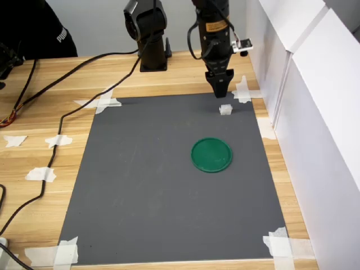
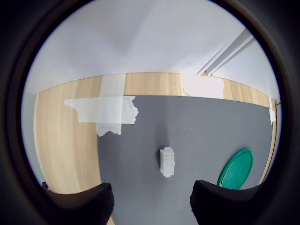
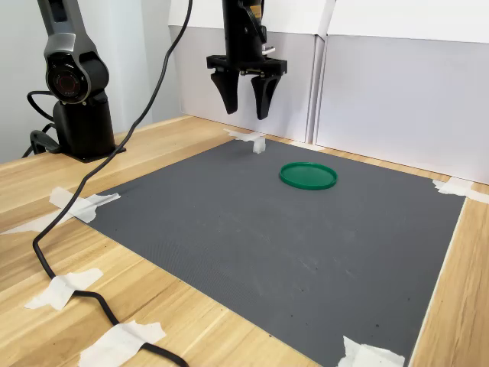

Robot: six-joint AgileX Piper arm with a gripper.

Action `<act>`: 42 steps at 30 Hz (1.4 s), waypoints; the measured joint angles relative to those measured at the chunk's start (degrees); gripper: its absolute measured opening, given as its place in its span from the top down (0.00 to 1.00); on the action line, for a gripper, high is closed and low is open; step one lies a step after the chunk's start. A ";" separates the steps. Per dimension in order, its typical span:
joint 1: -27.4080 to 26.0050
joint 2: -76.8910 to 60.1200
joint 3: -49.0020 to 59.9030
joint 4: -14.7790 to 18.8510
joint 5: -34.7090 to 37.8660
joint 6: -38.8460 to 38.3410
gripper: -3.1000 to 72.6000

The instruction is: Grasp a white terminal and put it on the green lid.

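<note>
The grey mat is taped at its corners to a wooden table and carries both task items. The arm reaches down over the far corner of the mat, at the first exterior view's right, beside the white wall panels. The green lid lies flat on the mat, nearer the camera than the arm in the first exterior view, with nothing on it. The gripper hangs above the mat with its jaws spread wide and holds nothing; the second exterior view shows clear air between the fingers. The white terminal stands on the mat just inside the taped corner, well apart from the lid, and the wrist view places it between the two finger tips but beyond them. The pick is not yet complete. The terminal is small and light: a descent slightly off centre may let one finger strike it and knock it over or push it toward the tape strips. An uneven closure may pinch an edge, so that the terminal twists out or drops short of the lid.
</note>
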 joint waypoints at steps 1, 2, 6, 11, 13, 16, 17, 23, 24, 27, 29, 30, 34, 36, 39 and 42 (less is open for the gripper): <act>0.00 0.67 0.20 0.08 -0.91 0.00 0.06; 0.00 1.31 0.22 0.25 -1.62 0.06 0.06; 0.00 3.31 0.22 2.47 -4.39 0.37 0.06; 0.00 5.16 0.22 4.08 -6.09 1.74 0.06; 0.00 5.69 0.22 4.28 -6.70 2.73 0.06; 0.00 6.29 0.22 4.42 -7.53 4.30 0.06; 0.00 6.53 0.22 4.55 -7.79 4.88 0.06; 0.00 8.19 0.22 4.89 -7.85 7.32 0.06; 0.00 8.49 0.22 4.89 -7.85 7.61 0.06; 0.00 9.25 0.22 4.94 -7.98 8.07 0.06; 0.00 9.56 0.22 4.94 -8.28 8.26 0.06; 0.00 9.70 0.22 4.94 -8.48 8.25 0.06; 0.00 10.14 0.22 4.94 -8.92 8.41 0.09; 0.00 10.21 0.22 4.94 -9.05 8.54 0.12; 0.00 10.21 0.22 4.94 -9.12 8.75 0.18; 0.00 10.21 0.22 4.68 -9.17 9.61 0.24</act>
